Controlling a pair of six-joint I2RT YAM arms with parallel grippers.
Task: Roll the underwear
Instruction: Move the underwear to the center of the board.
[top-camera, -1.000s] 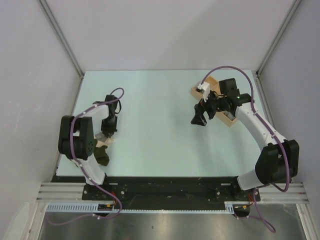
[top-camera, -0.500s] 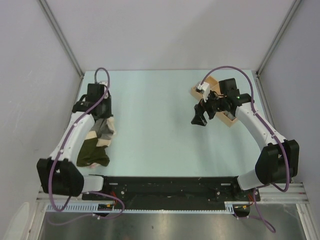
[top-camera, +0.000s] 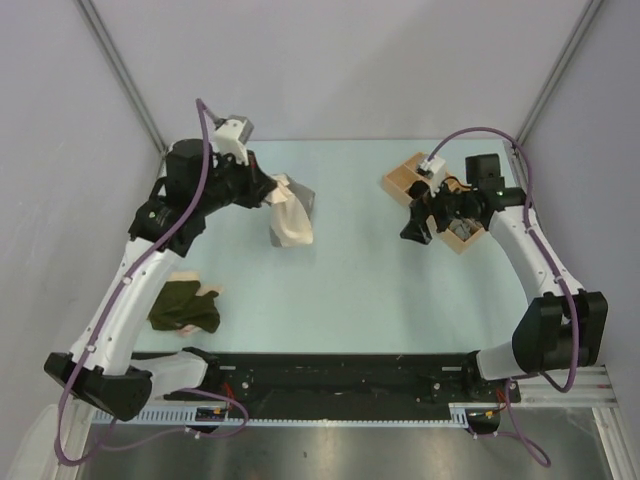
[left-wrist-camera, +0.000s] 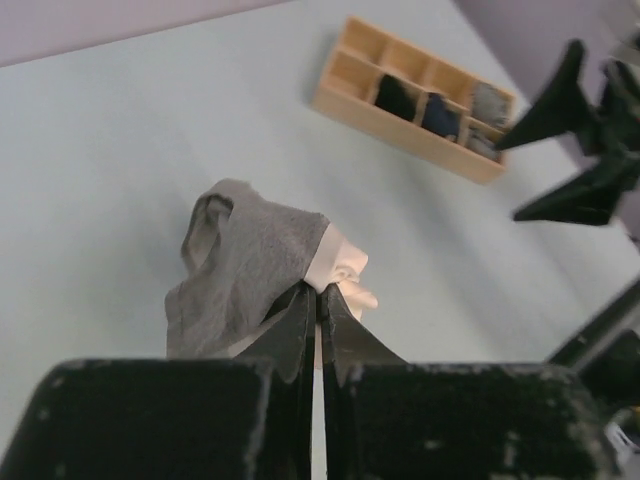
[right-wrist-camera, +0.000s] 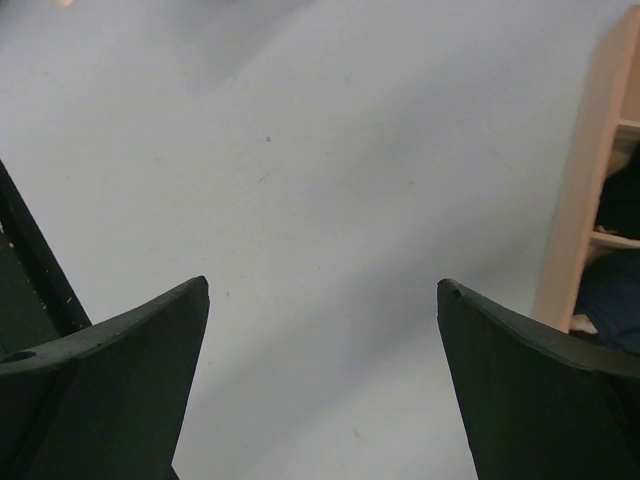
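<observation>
My left jaws were pressed fully together on a fold of the grey underwear (left-wrist-camera: 245, 265). It hung from their tips and looked clear of the surface (top-camera: 350, 290). A pale pink-beige piece (left-wrist-camera: 345, 272) was bunched against it right at the tips; I could not tell whether that was a second garment or part of the same one. The dark olive underwear (top-camera: 185, 308) lay on the surface well behind those jaws, back toward my base. My right jaws stood spread wide with nothing between them, hovering over bare surface, with the wooden compartment tray (right-wrist-camera: 585, 200) just beside one tip. I judged this the fetching step: cloth lifted, nothing rolled yet. The next move, it seemed, called for laying the load flat on open surface between both pairs of jaws, so that my right jaws could pin an edge.
</observation>
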